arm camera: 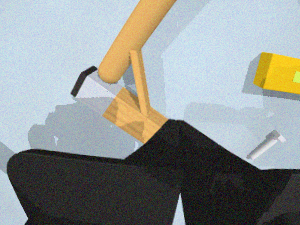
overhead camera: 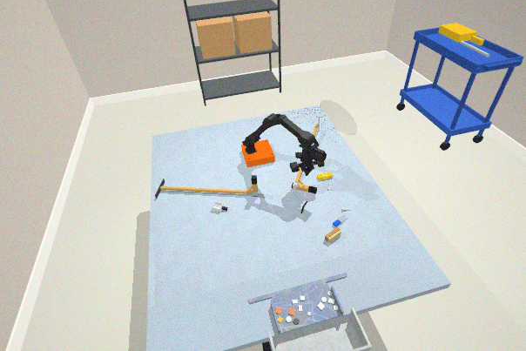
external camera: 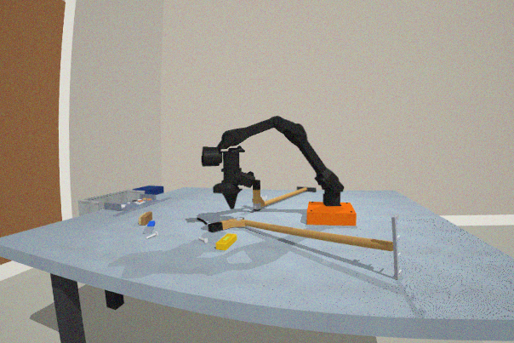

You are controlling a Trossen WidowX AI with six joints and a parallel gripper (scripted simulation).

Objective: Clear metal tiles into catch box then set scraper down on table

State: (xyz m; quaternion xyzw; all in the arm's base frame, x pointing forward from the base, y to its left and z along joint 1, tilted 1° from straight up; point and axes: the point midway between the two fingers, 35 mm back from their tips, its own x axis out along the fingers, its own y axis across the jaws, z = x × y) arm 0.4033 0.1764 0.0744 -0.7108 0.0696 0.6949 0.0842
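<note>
My gripper [overhead camera: 307, 172] [external camera: 231, 207] [arm camera: 174, 127] is shut and empty. It hangs point down above the grip end of one long wooden-handled tool [overhead camera: 304, 187] [external camera: 319, 235] [arm camera: 134, 41] and hides the grip's black end in the wrist view. That tool's far end bears an upright thin grey bar with small teeth. A second long tool [overhead camera: 200, 190] [external camera: 282, 197] has a wide dark blade [overhead camera: 159, 189] [external camera: 306, 189] at its far end and an upright black-topped grip. Several white, orange and dark tiles lie on the steel plate [overhead camera: 313, 292]; the catch box [overhead camera: 361, 331] [external camera: 90, 206] adjoins it.
A yellow block [overhead camera: 325, 176] [external camera: 226, 242] [arm camera: 279, 74] and a screw [overhead camera: 328, 187] [arm camera: 265, 144] lie near the grip. A black curved piece [overhead camera: 304, 207], a blue-ended item [overhead camera: 337, 223], a wooden block [overhead camera: 333, 235] and a white clamp-like piece [overhead camera: 219, 207] also lie on the table.
</note>
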